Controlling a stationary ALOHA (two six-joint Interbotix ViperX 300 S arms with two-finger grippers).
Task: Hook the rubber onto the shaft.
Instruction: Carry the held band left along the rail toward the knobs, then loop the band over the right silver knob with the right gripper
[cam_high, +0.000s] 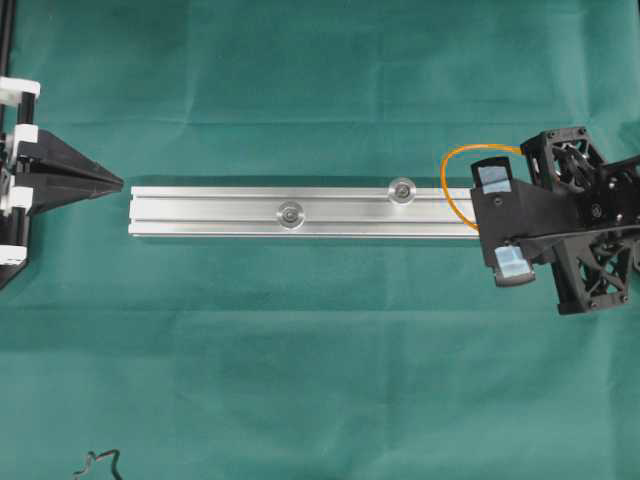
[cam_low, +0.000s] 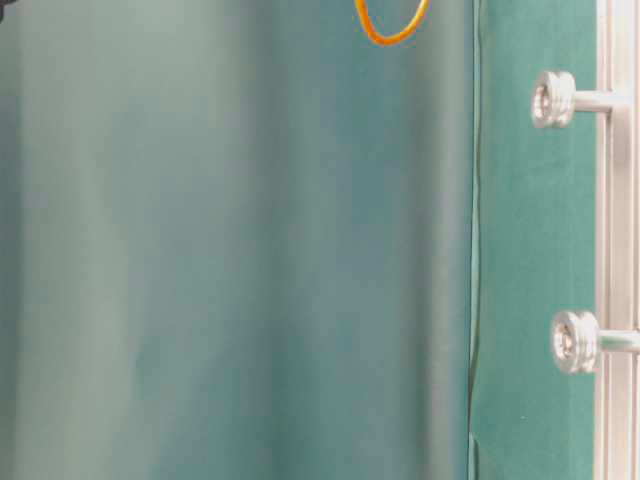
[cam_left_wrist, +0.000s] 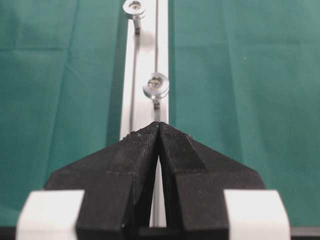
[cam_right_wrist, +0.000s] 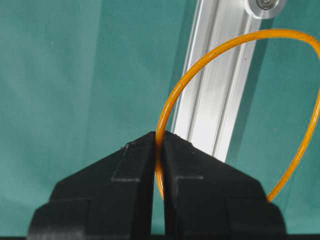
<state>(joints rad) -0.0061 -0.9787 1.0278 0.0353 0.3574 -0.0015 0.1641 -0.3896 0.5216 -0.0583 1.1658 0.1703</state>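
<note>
Rubber (cam_right_wrist: 210, 55) pinched in right pincer (cam_right_wrist: 159, 137) | left pincer (cam_left_wrist: 158, 125) together | shafts (cam_high: 403, 189) bare

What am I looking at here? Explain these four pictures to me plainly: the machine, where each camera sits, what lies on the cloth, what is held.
This is a robot with two arms, each ending in a pincer. One picture looks straight down; one looks from table level; the other two come from cameras on the wrists. On the green cloth lies a silver rail with two short round-headed pegs, one nearer its middle and one further right. A black squiggly cord shows at the bottom edge. The right pincer is shut on a thin orange rubber band, whose loop hangs free over the rail's end, on no peg yet. The left pincer is shut and empty, pointing along the rail from the other end.
</note>
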